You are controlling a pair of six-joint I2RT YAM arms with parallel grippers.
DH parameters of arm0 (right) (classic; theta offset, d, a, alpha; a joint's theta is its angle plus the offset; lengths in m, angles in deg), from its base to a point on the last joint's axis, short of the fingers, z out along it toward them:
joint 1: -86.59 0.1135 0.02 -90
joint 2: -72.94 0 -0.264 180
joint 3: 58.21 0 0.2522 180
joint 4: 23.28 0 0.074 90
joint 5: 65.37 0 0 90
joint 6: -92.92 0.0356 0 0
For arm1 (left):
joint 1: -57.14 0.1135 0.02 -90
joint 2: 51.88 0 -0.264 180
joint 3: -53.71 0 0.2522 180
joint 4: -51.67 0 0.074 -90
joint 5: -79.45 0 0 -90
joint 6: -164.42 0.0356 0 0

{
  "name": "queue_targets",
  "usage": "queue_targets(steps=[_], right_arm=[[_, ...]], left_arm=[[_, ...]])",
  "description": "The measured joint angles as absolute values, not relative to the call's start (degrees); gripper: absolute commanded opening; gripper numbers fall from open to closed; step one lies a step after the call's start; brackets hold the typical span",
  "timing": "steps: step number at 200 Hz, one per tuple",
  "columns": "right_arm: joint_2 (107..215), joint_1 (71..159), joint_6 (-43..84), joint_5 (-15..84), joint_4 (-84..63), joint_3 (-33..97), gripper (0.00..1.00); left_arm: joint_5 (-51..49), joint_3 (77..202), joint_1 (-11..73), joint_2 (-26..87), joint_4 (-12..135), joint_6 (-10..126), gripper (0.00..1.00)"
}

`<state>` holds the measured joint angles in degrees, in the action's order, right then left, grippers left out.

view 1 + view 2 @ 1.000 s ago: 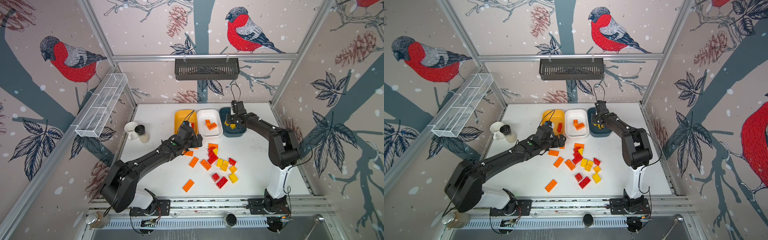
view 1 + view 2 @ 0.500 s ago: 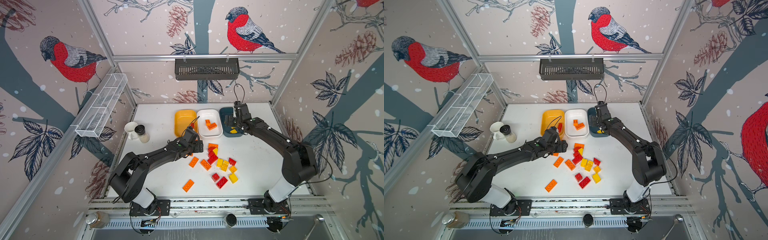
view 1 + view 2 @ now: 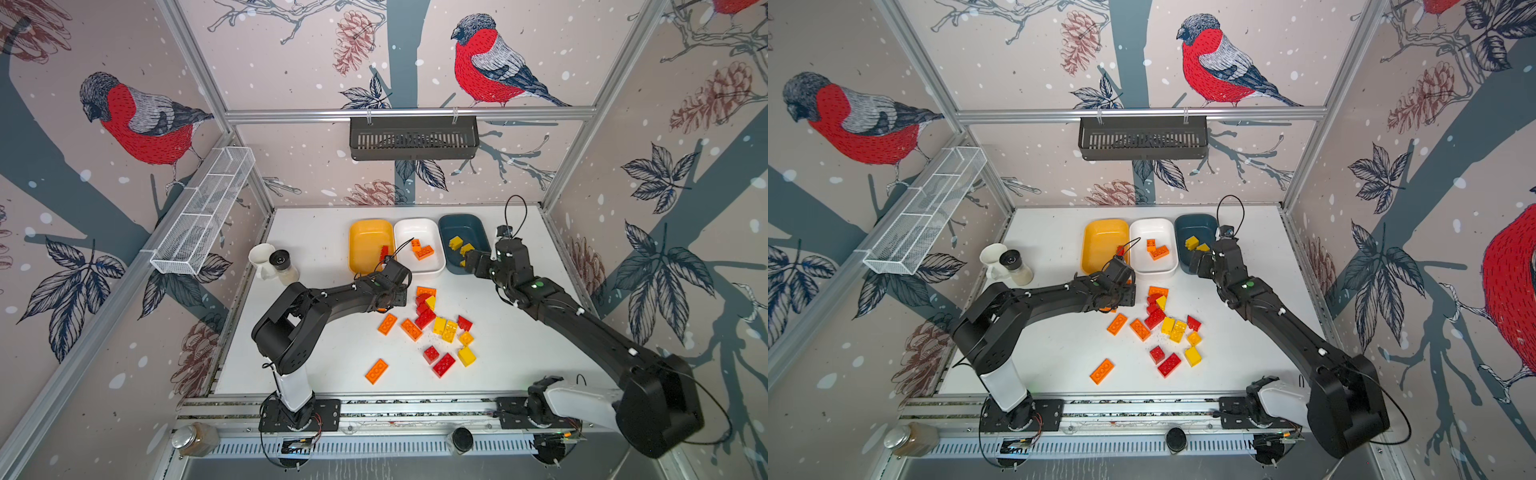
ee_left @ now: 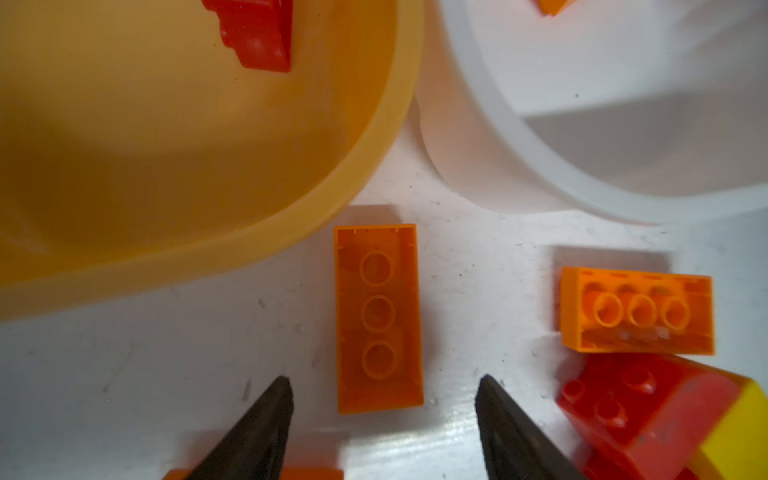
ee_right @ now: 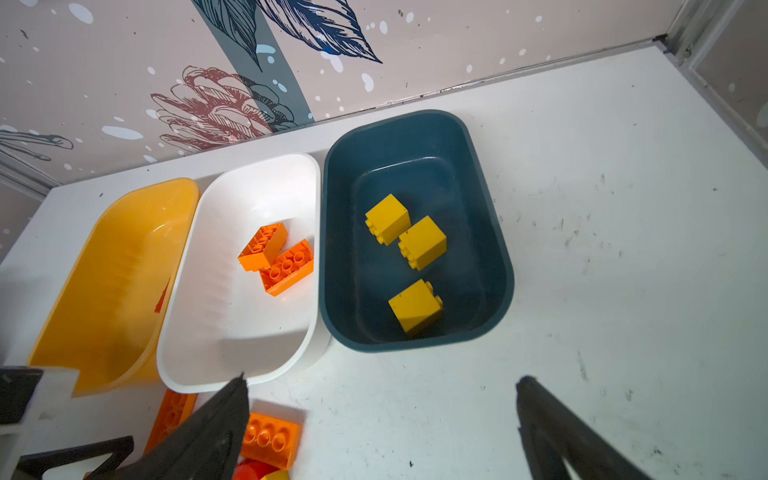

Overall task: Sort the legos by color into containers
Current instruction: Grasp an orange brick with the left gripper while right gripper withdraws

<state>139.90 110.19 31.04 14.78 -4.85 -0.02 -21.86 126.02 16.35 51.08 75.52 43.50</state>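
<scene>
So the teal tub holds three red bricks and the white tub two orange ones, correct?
Not quite: the three bricks in the teal tub are yellow, as the right wrist view shows. The white tub does hold two orange bricks.

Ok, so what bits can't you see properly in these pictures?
- Red lego in the yellow tub: left wrist view, cut off by the top edge.
- Orange lego beneath the left fingers: left wrist view, cut off by the bottom edge.
- Third yellow lego in the blue tub: in a top view, mostly hidden behind the right fingers.
</scene>
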Motion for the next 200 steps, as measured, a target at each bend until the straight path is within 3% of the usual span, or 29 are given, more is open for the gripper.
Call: queue_targets(steps=[37,91,162,200], right_arm=[[133.62,109.6,36.2,14.06,-6.93,-7.43,1.0],[129.69,109.14,38.69,11.81,-6.97,-8.83,0.99],[127.13,109.01,38.12,9.23,-6.97,-8.92,0.99],[126.5,108.88,36.76,8.22,-6.82,-9.09,0.99]], left_arm=[[-25.42,129.36,14.42,55.45,76.39,44.53,0.63],[-29.36,132.42,12.17,58.71,76.57,44.37,0.48],[-31.56,130.65,11.1,57.83,75.04,44.16,0.26],[-31.83,127.0,9.44,53.64,74.86,44.48,0.23]])
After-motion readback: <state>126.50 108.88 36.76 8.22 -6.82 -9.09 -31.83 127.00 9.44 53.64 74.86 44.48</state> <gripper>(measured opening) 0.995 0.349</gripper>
